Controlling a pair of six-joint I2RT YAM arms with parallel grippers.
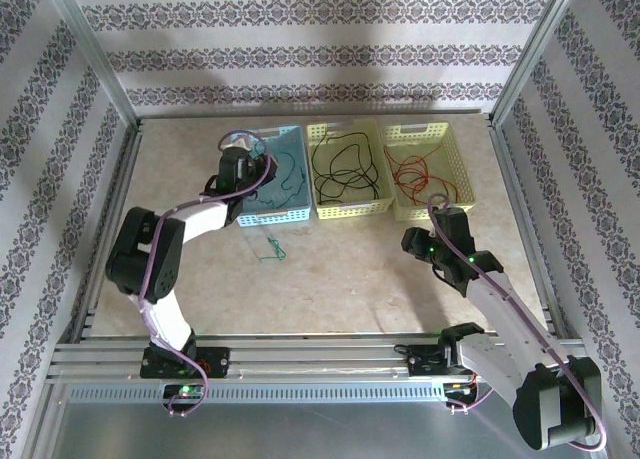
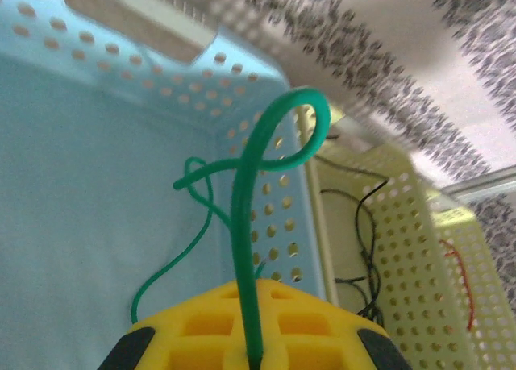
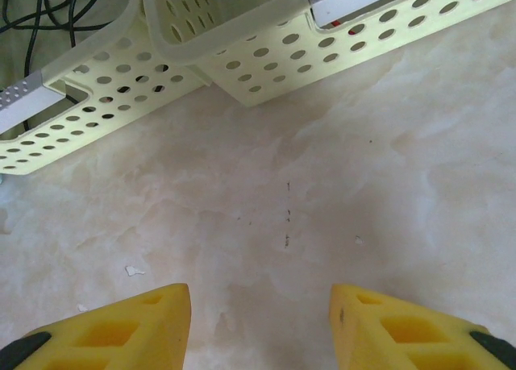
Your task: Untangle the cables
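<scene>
My left gripper (image 1: 243,167) hangs over the blue basket (image 1: 296,217), shut on the dark green cable (image 2: 242,217), which rises from between the yellow jaws and curls into a hook. More of the green cable (image 1: 290,174) lies in that basket. A short green bit (image 1: 270,247) lies on the table in front of it. The black cable (image 1: 345,169) is coiled in the middle yellow basket (image 1: 352,211). The red cable (image 1: 413,169) lies in the right yellow basket (image 1: 455,159). My right gripper (image 3: 258,330) is open over bare table, apart from the baskets.
The three baskets stand side by side at the back of the table. In the right wrist view the fronts of the two yellow baskets (image 3: 81,136) (image 3: 266,64) are just ahead. Metal frame rails border the table (image 1: 350,289) left, right and front.
</scene>
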